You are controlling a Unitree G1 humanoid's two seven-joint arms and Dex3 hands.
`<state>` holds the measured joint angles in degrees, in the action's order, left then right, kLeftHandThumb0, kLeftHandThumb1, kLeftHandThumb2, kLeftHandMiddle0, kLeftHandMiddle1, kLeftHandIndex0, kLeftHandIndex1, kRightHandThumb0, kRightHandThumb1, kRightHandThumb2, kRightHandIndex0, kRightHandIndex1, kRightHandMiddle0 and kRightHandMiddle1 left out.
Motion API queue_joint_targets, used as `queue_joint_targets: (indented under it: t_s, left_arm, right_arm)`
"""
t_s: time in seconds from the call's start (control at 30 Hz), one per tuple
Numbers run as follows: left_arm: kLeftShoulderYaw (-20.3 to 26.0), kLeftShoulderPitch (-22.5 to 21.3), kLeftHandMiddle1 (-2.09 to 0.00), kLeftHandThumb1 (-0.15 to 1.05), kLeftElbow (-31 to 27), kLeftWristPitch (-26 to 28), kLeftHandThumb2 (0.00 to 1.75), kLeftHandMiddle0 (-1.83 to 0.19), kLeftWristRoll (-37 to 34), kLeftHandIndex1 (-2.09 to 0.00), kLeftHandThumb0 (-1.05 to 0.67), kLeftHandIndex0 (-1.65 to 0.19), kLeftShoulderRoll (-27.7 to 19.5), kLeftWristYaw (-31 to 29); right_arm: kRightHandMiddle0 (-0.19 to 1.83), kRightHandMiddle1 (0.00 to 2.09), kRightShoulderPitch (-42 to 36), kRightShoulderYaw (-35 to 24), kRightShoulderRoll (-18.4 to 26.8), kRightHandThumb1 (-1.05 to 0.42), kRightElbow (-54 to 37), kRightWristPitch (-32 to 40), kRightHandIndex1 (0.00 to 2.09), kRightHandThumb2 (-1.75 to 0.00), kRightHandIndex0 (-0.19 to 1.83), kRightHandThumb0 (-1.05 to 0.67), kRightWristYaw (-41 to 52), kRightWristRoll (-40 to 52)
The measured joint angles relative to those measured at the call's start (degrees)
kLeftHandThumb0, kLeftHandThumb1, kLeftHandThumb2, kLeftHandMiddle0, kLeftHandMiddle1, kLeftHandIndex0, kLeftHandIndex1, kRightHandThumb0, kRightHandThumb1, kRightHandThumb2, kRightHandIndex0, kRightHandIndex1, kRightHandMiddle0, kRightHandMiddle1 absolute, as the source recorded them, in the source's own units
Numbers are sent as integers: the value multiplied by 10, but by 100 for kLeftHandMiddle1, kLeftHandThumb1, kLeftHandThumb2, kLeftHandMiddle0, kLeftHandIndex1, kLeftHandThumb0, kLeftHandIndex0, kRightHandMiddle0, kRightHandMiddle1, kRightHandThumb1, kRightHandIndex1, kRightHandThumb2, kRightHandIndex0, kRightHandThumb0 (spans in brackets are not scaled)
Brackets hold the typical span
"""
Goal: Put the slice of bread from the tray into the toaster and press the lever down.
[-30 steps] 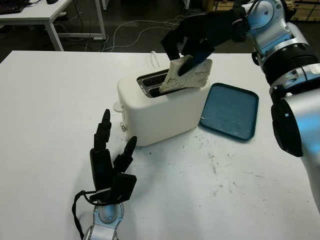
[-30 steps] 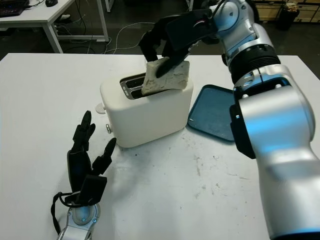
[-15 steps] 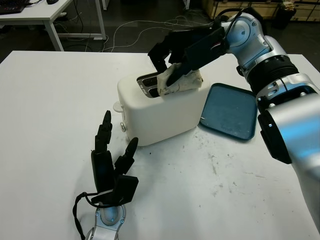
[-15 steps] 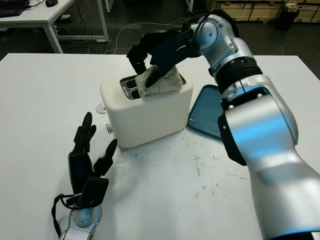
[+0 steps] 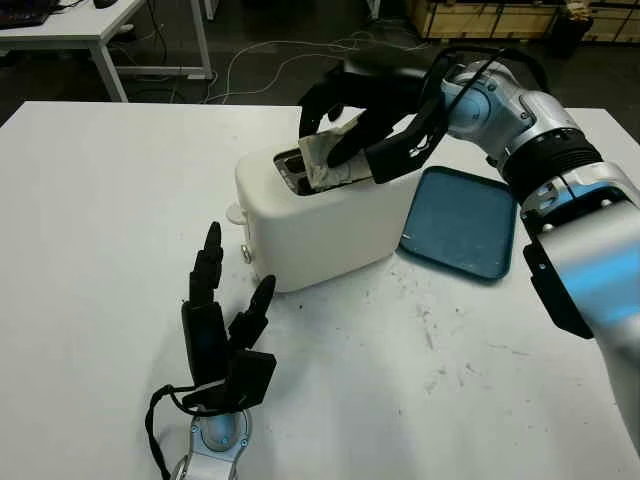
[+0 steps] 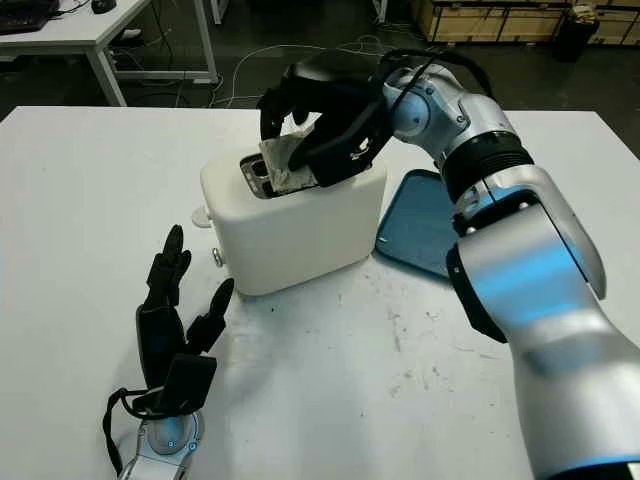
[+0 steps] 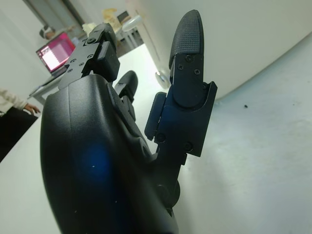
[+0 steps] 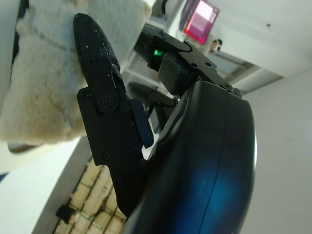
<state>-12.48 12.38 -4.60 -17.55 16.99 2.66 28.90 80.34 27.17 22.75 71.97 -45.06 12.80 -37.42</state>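
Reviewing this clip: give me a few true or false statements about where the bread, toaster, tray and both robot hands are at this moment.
1. The right robot hand is letting go of the bread slice at the toaster. True.
2. The bread slice lies on the tray. False: the blue tray carries no bread.
3. The left robot hand is pressing the lever. False: it is open, near the table edge in front of the toaster.
4. The tray lies beside the toaster. True.

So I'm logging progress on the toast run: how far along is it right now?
Done: the blue tray has no bread on it. In hand: the right hand is letting go of the slice of bread at the toaster top, with part of the slice above the slot. Left: seat the bread fully, then press the lever down. The left hand is open near the table's front edge.
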Motion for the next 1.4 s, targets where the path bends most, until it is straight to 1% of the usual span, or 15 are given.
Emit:
queue_joint_targets:
  t_s: [0.17,0.23,0.47,0.63,0.73,0.87,0.97,1.03,1.1,1.2,1.27,1.3,1.4]
  left_arm:
    - [2,-2,-61,92,0,3,32,-6,3,-1,-62,-26,0,-3]
    - [3,-3,-60,92,0,4,31,-5,4,-1,-61,-25,0,-4]
    - [10,-11,-61,92,4,3,31,-6,3,-1,-62,-26,0,-7]
    - [12,-12,-60,92,9,3,32,-5,1,0,-62,-25,0,-15]
    - [13,-12,-60,92,9,3,32,-5,-1,0,-61,-25,0,-19]
    - [19,-12,-60,92,9,2,33,-5,-1,0,-60,-25,1,-22]
    - [21,-12,-60,92,9,2,32,-4,-3,0,-60,-24,1,-26]
    - [22,-11,-60,92,9,2,32,-4,-8,0,-61,-24,1,-28]
    - [23,-8,-60,92,8,2,32,-4,-10,0,-62,-24,1,-32]
    - [24,-4,-60,92,6,3,34,-4,-6,0,-63,-25,1,-33]
    - [24,-3,-60,92,3,3,33,-4,-4,0,-62,-25,1,-34]
    - [24,-3,-60,92,2,3,33,-4,-5,0,-61,-25,1,-35]
    - [24,-3,-60,92,1,3,32,-4,-6,0,-60,-24,1,-38]
  right_arm:
    - [62,8,15,-14,9,-90,1,22,75,0,15,-74,-15,4]
    - [62,6,21,-24,14,-90,2,26,79,0,13,-72,-22,7]
    - [60,3,33,-59,31,-91,2,46,80,0,13,-65,-43,23]
    - [62,4,34,-98,37,-91,2,53,82,0,17,-66,-43,59]
    - [62,3,34,-123,42,-88,2,70,81,0,19,-65,-34,86]
    - [62,2,30,-154,59,-87,-2,76,74,0,30,-72,-7,124]
    - [60,1,14,-197,68,-81,-11,81,70,0,32,-65,55,186]
    - [59,0,-3,-233,74,-76,-20,101,69,0,31,-61,114,238]
    - [56,0,-23,-256,88,-74,-30,122,66,0,29,-61,162,273]
    - [46,0,-50,-269,119,-72,-45,152,47,0,20,-70,232,296]
    - [40,0,-70,-279,139,-71,-49,169,29,0,20,-75,283,313]
    - [38,0,-83,-285,146,-71,-50,177,22,0,21,-77,306,323]
    - [32,0,-128,-299,153,-76,-56,184,10,-2,21,-86,344,345]
